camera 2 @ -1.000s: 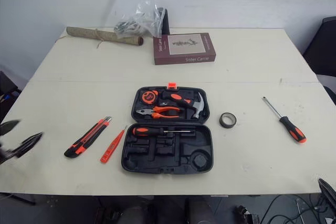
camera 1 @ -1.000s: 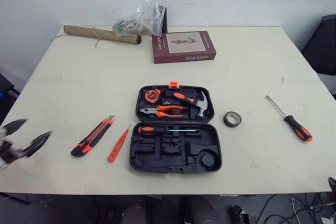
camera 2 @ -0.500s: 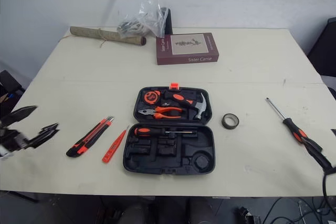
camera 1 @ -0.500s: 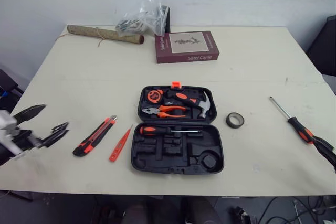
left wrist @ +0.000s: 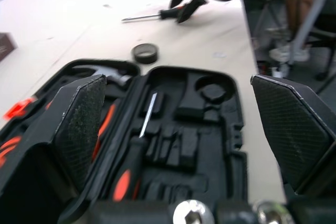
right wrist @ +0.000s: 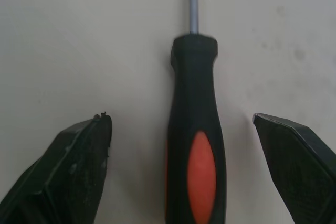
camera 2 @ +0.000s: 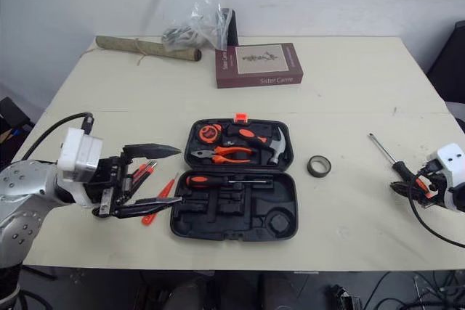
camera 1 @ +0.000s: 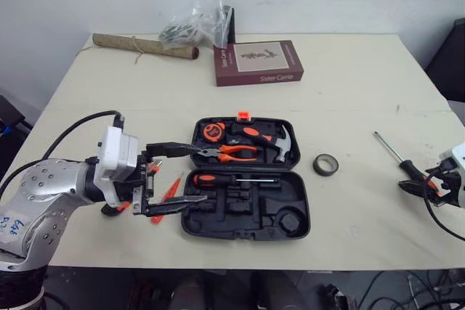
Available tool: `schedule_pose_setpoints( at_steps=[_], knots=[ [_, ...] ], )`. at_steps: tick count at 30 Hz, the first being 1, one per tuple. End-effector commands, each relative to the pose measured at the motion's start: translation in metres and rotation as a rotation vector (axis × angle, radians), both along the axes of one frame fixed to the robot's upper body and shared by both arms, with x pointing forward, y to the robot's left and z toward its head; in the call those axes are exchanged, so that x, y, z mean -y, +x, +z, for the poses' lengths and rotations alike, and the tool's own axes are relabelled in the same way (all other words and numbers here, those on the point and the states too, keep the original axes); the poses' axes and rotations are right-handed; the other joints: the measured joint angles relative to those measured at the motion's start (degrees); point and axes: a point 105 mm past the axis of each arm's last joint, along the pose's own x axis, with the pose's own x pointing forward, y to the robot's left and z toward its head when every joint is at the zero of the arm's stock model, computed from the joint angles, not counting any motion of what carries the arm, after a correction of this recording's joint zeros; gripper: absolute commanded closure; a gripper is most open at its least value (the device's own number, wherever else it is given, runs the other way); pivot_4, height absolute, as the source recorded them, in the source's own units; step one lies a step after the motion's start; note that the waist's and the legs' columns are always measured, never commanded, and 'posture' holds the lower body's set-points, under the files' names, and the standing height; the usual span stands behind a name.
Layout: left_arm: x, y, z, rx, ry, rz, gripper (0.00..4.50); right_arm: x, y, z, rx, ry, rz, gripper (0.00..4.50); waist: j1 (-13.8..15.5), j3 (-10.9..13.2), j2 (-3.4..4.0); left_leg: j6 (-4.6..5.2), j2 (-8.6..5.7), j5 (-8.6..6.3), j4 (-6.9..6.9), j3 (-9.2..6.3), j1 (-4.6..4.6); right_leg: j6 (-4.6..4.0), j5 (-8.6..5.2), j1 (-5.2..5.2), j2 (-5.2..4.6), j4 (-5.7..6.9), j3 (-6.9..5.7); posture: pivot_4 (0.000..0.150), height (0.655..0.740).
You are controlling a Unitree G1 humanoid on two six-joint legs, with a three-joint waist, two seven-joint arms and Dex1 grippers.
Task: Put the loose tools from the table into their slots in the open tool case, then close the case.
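The black tool case (camera 1: 218,220) lies open mid-table, holding a tape measure, pliers, a hammer and a screwdriver. My left gripper (camera 1: 201,173) is open just left of the case, hovering over the orange-black utility knife (camera 1: 152,168) and the red tester pen (camera 1: 171,186), which it partly hides. A roll of black tape (camera 1: 325,165) lies to the right of the case. Farther right lies the loose screwdriver (camera 1: 396,157). My right gripper (right wrist: 191,145) is open, one finger on each side of the screwdriver's handle (right wrist: 193,129), not touching it.
A dark red book (camera 1: 258,63), a rolled mat (camera 1: 145,46) and a plastic bag (camera 1: 200,23) sit at the back of the table. The right table edge is close behind the screwdriver.
My left gripper has swung in from the table's left edge to beside the case, over the knife and pen. My right gripper has come up to straddle the screwdriver handle.
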Motion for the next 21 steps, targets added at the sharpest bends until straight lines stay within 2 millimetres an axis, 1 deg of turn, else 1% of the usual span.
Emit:
schedule_pose_setpoints(
  at_steps=[1,4,6,7,8,9,11,13,14,15,16,17,18,19,21],
  knots=[
    [0.004,-0.006,0.009,0.022,-0.005,-0.036,0.03,0.016,-0.008,-0.003,-0.061,0.007,-0.057,0.00,-0.1,0.0,0.00,-0.02,0.03,0.01,0.02,0.00,0.00,0.00,0.00,0.00,0.03,0.00,0.00,0.150,0.7400],
    [0.004,-0.002,0.014,0.025,-0.032,-0.024,0.03,0.011,-0.007,-0.013,-0.069,0.066,-0.040,0.00,-0.2,0.1,-0.08,-0.03,0.03,0.01,0.05,0.00,0.00,0.00,0.00,0.01,0.04,0.00,0.02,0.150,0.7400],
    [0.004,0.001,0.013,0.028,-0.029,-0.019,0.03,0.015,-0.006,-0.017,-0.057,0.076,-0.083,0.00,-0.1,0.1,-0.16,-0.02,0.04,0.01,0.13,-0.02,0.00,0.01,0.01,0.05,0.05,0.00,0.02,0.150,0.7400],
    [0.005,0.001,0.011,0.028,-0.026,-0.019,0.00,0.017,-0.006,-0.017,-0.041,0.080,-0.100,0.39,-0.2,0.1,-0.17,-0.02,0.04,0.00,0.18,-0.02,0.00,0.03,0.01,0.08,0.04,0.00,0.02,0.150,0.7400],
    [0.005,0.001,0.011,0.028,-0.026,-0.018,0.00,0.018,-0.006,-0.016,-0.020,0.086,-0.098,0.56,-0.1,0.1,-0.20,0.00,0.03,-0.01,0.22,-0.01,-0.01,0.05,0.03,0.09,0.04,0.00,0.04,0.150,0.7400],
    [0.005,0.000,0.010,0.024,-0.026,-0.018,0.00,0.017,-0.007,-0.015,-0.003,0.092,-0.083,0.92,-0.1,0.1,-0.21,0.01,0.03,-0.03,0.26,-0.01,-0.03,0.06,0.03,0.09,0.03,0.00,0.04,0.150,0.7400],
    [0.004,-0.002,0.007,0.010,-0.022,-0.024,0.00,0.018,-0.007,-0.011,0.035,0.097,-0.070,1.89,0.0,0.1,-0.22,0.00,0.03,-0.04,0.26,-0.02,-0.04,0.06,0.03,0.09,0.04,-0.01,0.04,0.150,0.7400],
    [0.004,-0.001,0.007,0.031,-0.024,-0.023,0.00,0.016,0.000,0.009,0.169,0.088,-0.036,2.91,0.0,0.2,-0.17,-0.01,0.04,-0.05,0.25,-0.02,-0.04,0.06,0.03,0.08,0.04,-0.01,0.04,0.150,0.7400],
    [0.004,-0.001,0.008,0.041,-0.026,-0.020,0.00,0.015,0.002,0.016,0.212,0.079,-0.021,3.38,0.0,0.2,-0.11,-0.01,0.03,-0.05,0.25,-0.02,-0.05,0.06,0.03,0.08,0.04,-0.01,0.04,0.150,0.7400],
    [0.004,0.001,0.008,0.060,-0.029,-0.020,0.00,0.008,0.008,0.029,0.275,0.082,0.026,3.49,0.0,0.3,-0.03,-0.01,0.03,-0.05,0.26,-0.01,-0.07,0.06,0.03,0.06,0.04,-0.01,0.04,0.150,0.7400],
    [0.003,0.003,0.009,0.086,-0.032,-0.013,0.00,-0.001,0.014,0.040,0.324,0.076,0.082,3.47,0.0,0.3,-0.01,-0.01,0.02,-0.05,0.26,-0.01,-0.08,0.07,0.04,0.05,0.04,0.00,0.06,0.150,0.7400],
    [0.001,0.009,0.013,0.168,-0.037,0.008,0.00,-0.015,0.020,0.053,0.371,0.089,0.152,3.47,-0.2,0.3,0.05,-0.01,0.02,-0.05,0.26,-0.01,-0.07,0.07,0.04,0.05,0.05,0.00,0.06,0.150,0.7400],
    [-0.001,0.012,0.015,0.227,-0.038,0.023,0.00,-0.026,0.023,0.061,0.400,0.099,0.199,3.47,-0.4,0.3,0.12,-0.03,0.04,-0.05,0.26,-0.01,-0.07,0.08,0.04,0.04,0.08,0.01,0.06,0.150,0.7400],
    [-0.004,0.016,0.016,0.261,-0.048,0.037,0.00,-0.048,0.026,0.073,0.425,0.107,0.288,3.47,-0.7,0.4,0.14,-0.05,0.05,-0.05,0.25,0.01,-0.07,0.09,0.05,0.03,0.11,0.02,0.08,0.150,0.7400],
    [-0.010,0.020,0.014,0.271,-0.040,0.045,0.00,-0.083,0.024,0.083,0.422,0.122,0.419,3.47,-0.9,0.4,0.16,-0.19,0.19,-0.06,0.17,0.01,-0.07,0.10,0.05,0.00,0.24,0.01,0.08,0.150,0.7400]
  ],
)
